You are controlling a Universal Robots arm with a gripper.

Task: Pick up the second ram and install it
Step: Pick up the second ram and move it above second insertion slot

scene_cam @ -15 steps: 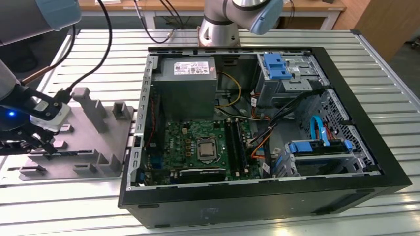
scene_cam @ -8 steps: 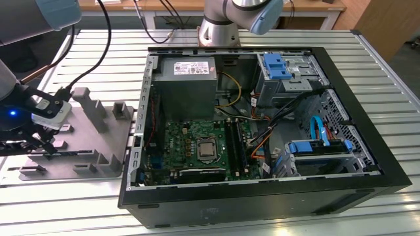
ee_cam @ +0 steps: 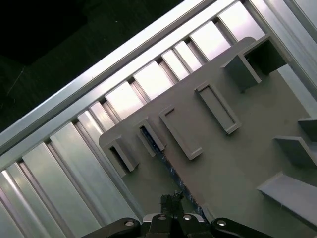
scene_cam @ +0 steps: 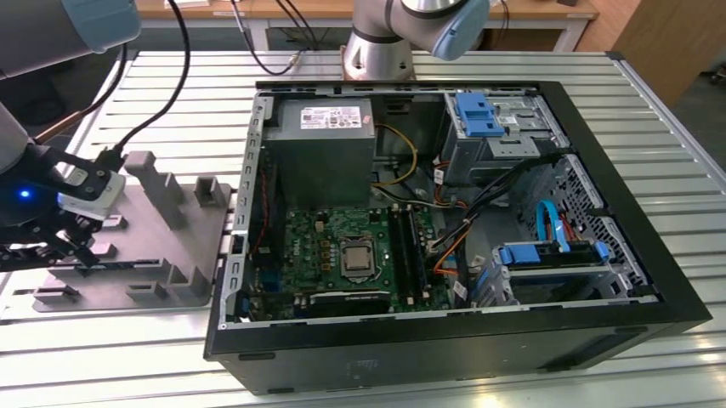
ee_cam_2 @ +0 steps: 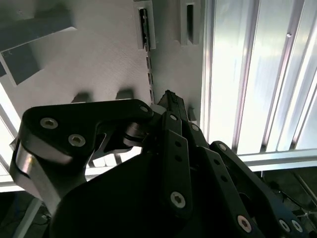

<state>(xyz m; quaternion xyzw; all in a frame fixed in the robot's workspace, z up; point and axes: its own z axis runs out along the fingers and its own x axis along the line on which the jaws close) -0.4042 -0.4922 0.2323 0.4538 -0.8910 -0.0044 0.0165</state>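
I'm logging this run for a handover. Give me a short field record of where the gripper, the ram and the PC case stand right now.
gripper: low over the holder, at the exterior view's left
ram: thin dark stick on edge in a holder slot, right at the gripper's tip
grasp: none
holder: grey plate with blocks, on the slatted table beside the case
case: open, motherboard exposed
install: not yet done; ram is at the holder

No text or label can be read.
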